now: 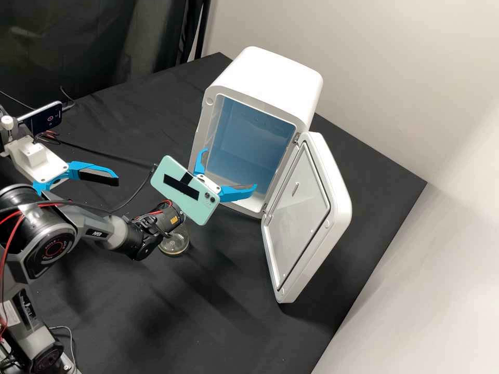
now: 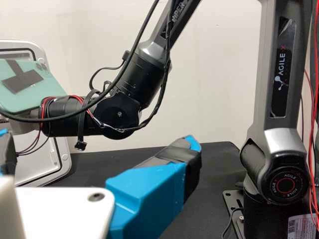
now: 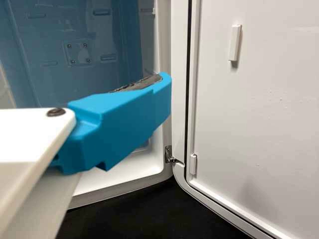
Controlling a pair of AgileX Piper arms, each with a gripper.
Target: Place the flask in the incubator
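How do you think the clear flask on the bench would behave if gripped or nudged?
The flask looks like clear glass, so it is probably smooth, slippery and breakable under a hard squeeze. Its wide round base rests flat on the bench, so a nudge would likely slide it rather than tip it.
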